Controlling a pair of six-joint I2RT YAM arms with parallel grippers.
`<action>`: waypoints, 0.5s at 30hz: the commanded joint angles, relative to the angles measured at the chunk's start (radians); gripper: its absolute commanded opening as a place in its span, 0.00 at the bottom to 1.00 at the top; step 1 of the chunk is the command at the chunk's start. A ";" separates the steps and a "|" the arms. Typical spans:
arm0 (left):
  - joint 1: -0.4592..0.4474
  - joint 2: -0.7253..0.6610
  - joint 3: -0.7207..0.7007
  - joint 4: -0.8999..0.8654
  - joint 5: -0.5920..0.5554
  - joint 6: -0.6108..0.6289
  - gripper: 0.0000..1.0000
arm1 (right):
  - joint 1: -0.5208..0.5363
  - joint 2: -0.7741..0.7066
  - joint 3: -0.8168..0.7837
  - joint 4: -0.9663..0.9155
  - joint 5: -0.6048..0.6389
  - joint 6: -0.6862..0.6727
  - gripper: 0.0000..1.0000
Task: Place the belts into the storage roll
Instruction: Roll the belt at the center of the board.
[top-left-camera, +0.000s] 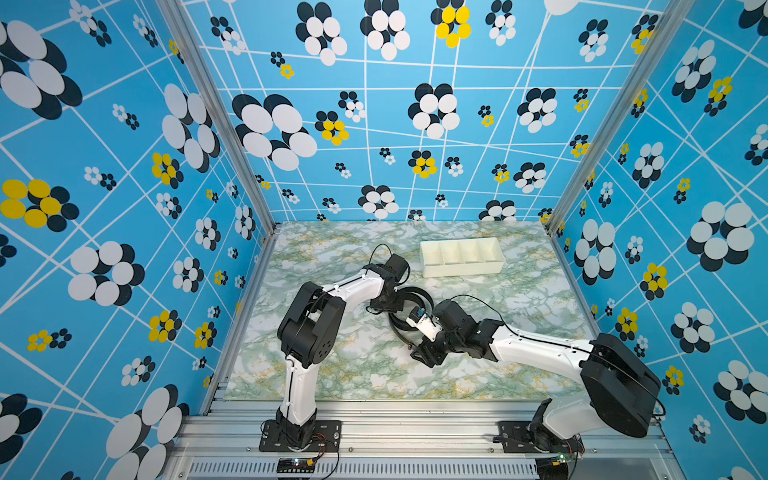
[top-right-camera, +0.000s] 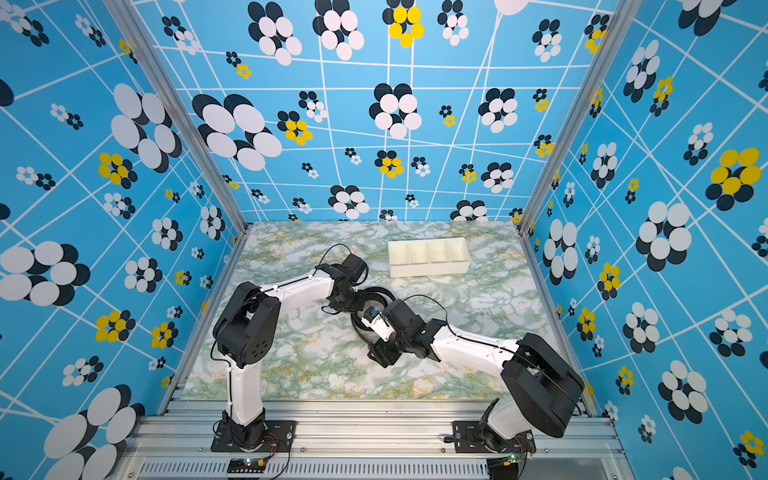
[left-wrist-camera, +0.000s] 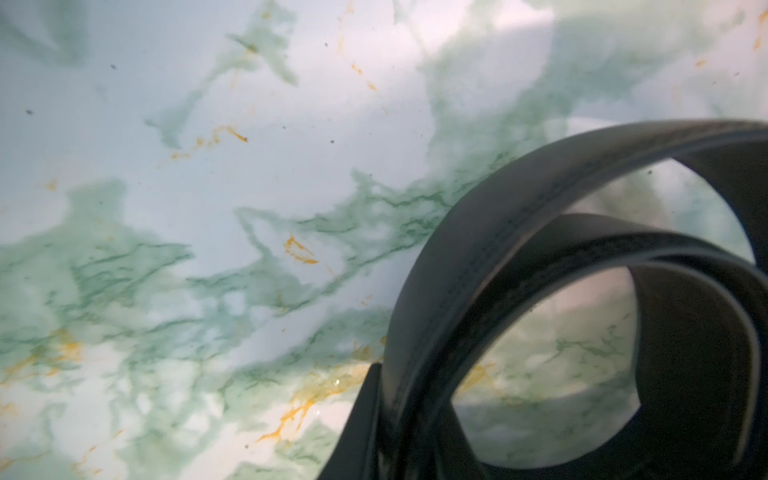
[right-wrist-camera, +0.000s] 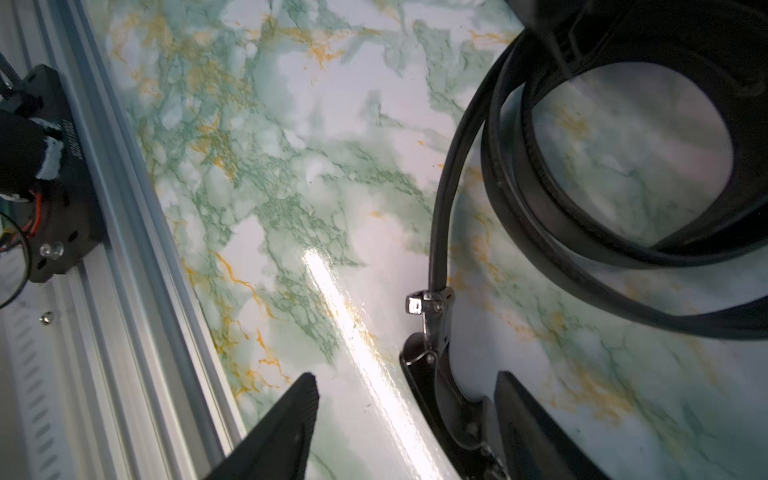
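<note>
The belt (top-left-camera: 415, 289) (top-right-camera: 382, 291) is one black strap, coiled loosely on the marble table between my two grippers. My left gripper (top-left-camera: 384, 305) (top-right-camera: 347, 305) (left-wrist-camera: 399, 432) is shut on the strap (left-wrist-camera: 478, 257) at the coil's left side. In the right wrist view the coil (right-wrist-camera: 505, 195) trails a strap end to a metal buckle (right-wrist-camera: 432, 361). My right gripper (top-left-camera: 417, 353) (top-right-camera: 376, 353) (right-wrist-camera: 407, 399) is open, and the buckle lies between its fingers, close to one of them. The storage roll (top-left-camera: 461, 266) (top-right-camera: 428, 268) is a cream four-compartment tray behind the coil to the right; its compartments hold nothing.
An aluminium rail (right-wrist-camera: 137, 249) runs along the table's front edge, with the left arm's base plate (right-wrist-camera: 50, 187) bolted on it. Blue patterned walls close in three sides. Bare marble (top-left-camera: 332, 374) lies in front of the coil.
</note>
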 joint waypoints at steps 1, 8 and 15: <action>0.021 0.074 0.007 -0.027 -0.009 0.018 0.06 | 0.010 0.038 -0.009 -0.005 0.069 -0.042 0.71; 0.022 0.092 0.021 -0.031 0.000 0.019 0.05 | 0.010 0.099 0.013 0.024 0.170 -0.054 0.67; 0.027 0.105 0.039 -0.041 -0.002 0.025 0.05 | 0.010 0.138 0.006 0.068 0.165 -0.057 0.45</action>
